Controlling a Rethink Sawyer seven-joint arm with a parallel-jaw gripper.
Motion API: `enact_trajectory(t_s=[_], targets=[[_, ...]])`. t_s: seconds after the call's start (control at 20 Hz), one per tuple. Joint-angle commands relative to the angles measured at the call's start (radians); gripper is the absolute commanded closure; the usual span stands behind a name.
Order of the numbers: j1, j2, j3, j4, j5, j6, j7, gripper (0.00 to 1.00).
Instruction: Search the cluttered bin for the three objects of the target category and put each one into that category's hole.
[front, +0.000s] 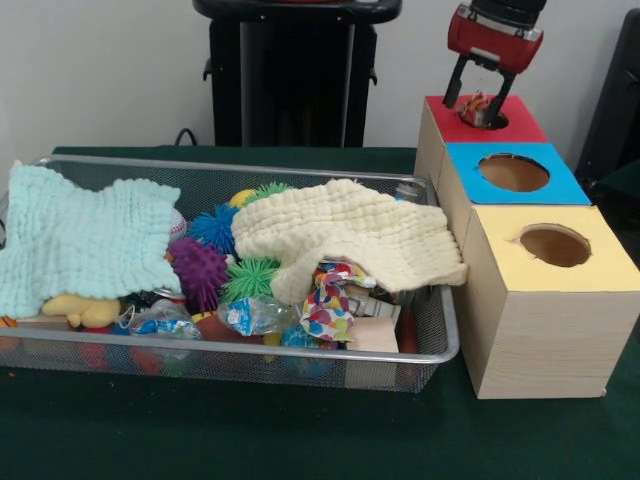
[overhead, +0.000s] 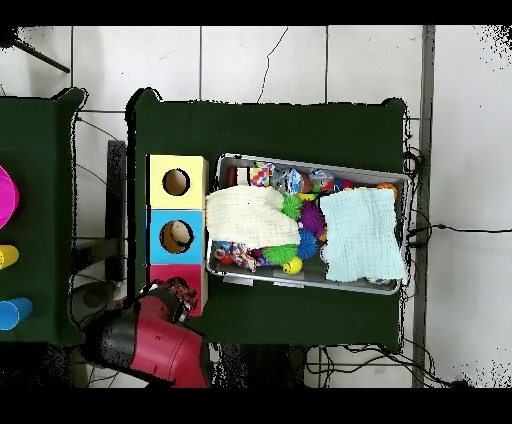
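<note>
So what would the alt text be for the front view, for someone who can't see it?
A red robot gripper releases a small orange striped plush toy into the hole in a red-topped wooden box. To its left, a wire mesh bin holds spiky balls and two cloths.

A wide, shallow silver wire-mesh bin (front: 120, 352) sits on the dark green table (front: 250, 440). Three pale wooden boxes (front: 545, 330) stand in a row just beside its right end in the front view. Two cloths (front: 350, 235) lie over the bin's clutter.
</note>
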Motion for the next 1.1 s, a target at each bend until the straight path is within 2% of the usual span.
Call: enact_trajectory(t_s=[0.05,0.7,0.85,0.95,1.1], targets=[[-0.035,0.003,0.061,-0.052,0.032,0.041,0.248,0.00],[-0.019,-0.011,-0.004,-0.109,-0.003,0.134,0.237,0.00],[-0.044,0.005,-0.027,-0.136,-0.019,0.112,0.202,0.00],[-0.068,-0.001,-0.027,-0.152,-0.030,0.143,0.179,0.00],[-0.146,-0.019,0.004,-0.180,-0.050,0.180,0.110,0.00]])
